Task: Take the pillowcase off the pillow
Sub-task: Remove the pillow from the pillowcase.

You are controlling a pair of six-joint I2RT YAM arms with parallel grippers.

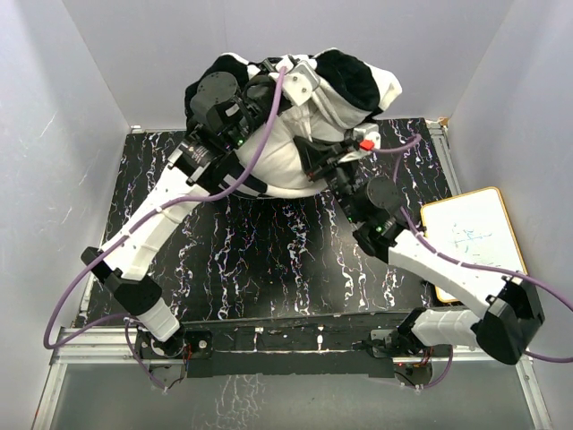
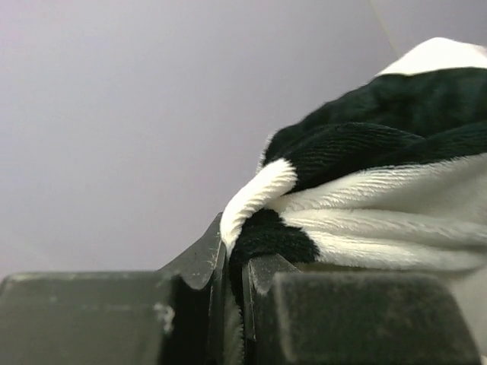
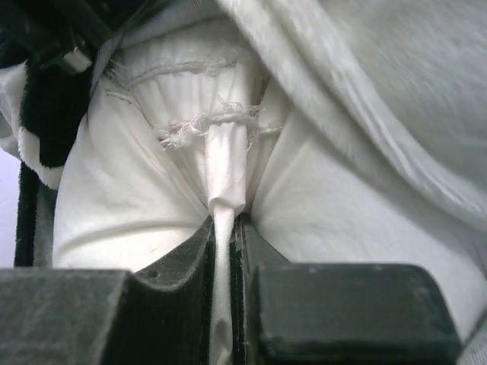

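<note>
Top external shows the black-and-white plush pillowcase (image 1: 363, 79) bunched over the off-white pillow (image 1: 285, 168); left gripper (image 2: 234, 258) pinches a pillowcase fold; right gripper (image 3: 228, 228) clamps pillow fabric.

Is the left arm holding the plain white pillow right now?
No, the left wrist view shows the left jaws closed on a fold of the black-and-white checkered pillowcase.

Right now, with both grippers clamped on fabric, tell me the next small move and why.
Probably pull the right gripper back toward the robot while the left gripper holds: the left pinches a fold of the pillowcase, the right pinches a seamed corner of the pillow, and the cover bunches over its far end.
</note>
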